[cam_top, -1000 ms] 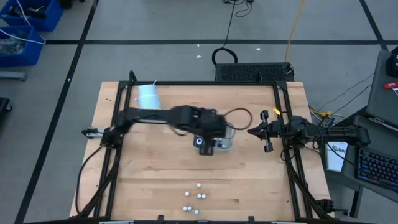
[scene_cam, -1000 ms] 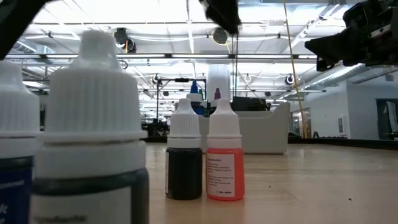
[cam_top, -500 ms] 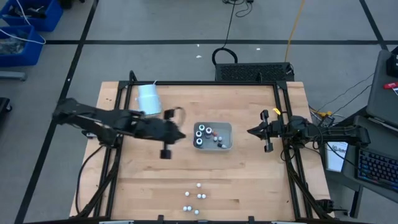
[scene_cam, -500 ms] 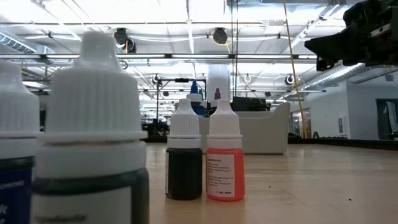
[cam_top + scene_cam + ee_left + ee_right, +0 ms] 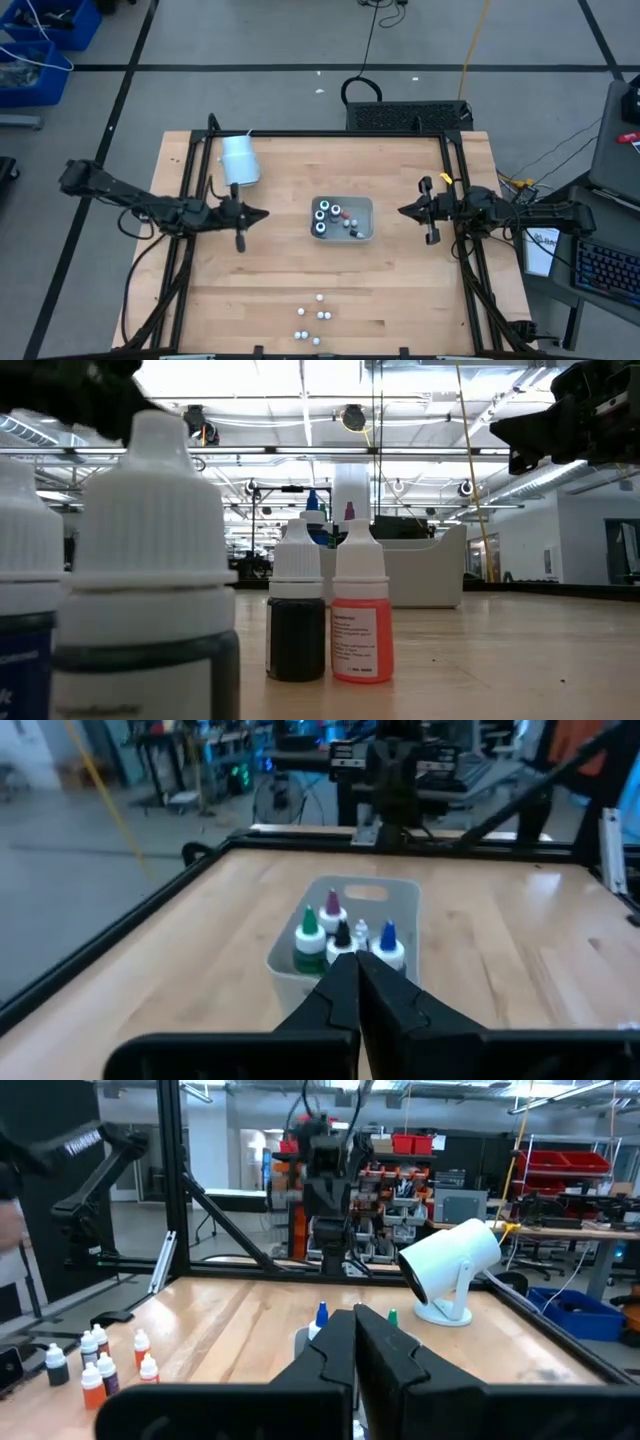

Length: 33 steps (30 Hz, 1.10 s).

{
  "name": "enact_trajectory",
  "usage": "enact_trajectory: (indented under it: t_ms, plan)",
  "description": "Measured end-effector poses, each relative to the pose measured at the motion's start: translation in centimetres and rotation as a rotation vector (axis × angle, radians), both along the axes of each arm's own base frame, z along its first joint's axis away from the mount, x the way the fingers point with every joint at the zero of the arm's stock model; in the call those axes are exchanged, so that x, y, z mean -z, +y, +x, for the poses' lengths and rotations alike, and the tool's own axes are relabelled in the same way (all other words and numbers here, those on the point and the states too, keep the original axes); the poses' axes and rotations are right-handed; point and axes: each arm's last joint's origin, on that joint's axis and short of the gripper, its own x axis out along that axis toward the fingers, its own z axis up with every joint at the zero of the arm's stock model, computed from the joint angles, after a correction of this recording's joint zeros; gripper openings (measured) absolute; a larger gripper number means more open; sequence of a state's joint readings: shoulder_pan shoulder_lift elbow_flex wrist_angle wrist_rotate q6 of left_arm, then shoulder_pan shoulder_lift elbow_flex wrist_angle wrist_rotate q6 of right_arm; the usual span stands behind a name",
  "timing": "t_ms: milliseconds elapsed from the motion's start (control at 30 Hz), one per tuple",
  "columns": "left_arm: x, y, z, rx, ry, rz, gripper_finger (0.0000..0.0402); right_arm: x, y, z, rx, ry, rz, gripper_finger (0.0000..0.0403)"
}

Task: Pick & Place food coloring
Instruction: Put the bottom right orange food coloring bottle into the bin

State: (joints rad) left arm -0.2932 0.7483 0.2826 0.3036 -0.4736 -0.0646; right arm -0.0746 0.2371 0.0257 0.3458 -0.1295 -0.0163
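Observation:
A grey tray (image 5: 362,207) at the table's middle holds several food coloring bottles (image 5: 326,216) standing upright; the left wrist view shows their green, purple, black and blue tips (image 5: 342,935). More food coloring bottles (image 5: 315,320) stand loose on the wood near the front edge, close up in the low view (image 5: 361,615). My left gripper (image 5: 264,213) is shut and holds nothing, left of the tray and pointing at it. My right gripper (image 5: 401,211) is shut and holds nothing, right of the tray and also pointing at it. Both hover above the table.
A pale cylindrical device stands at the far left of the table, on a small stand in the right wrist view (image 5: 450,1265). Black frame rails (image 5: 192,180) run along the left, far and right edges. Bare wood lies between the tray and the loose bottles.
My left arm has swung back from above the tray toward the table's left edge, and its gripper now hangs left of the tray. The tray and its bottles, hidden under the arm a second ago, show in full. My right arm has kept still.

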Motion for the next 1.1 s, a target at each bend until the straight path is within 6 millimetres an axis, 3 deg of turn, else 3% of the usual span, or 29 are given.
enact_trajectory:
  t_ms: [133, 267, 767, 1100]
  plan:
    - [2.6, 0.1, -1.1, 0.026, -0.071, 0.054, 0.0005, 0.1, 0.0, 0.0, -0.002, 0.010, 0.009, 0.0000]
    - [3.8, 0.3, -1.8, 0.022, -0.125, 0.092, 0.0004, 0.1, 0.0, 0.1, -0.002, 0.015, 0.008, 0.0000]
    - [4.8, 0.3, -2.8, 0.041, -0.096, 0.244, 0.0002, 0.4, 0.0, 0.1, -0.005, 0.046, 0.046, 0.0000]
    - [3.6, 0.7, -4.4, 0.088, -0.170, 0.284, 0.0002, 0.5, 0.0, 0.1, -0.007, 0.054, 0.067, 0.0000]
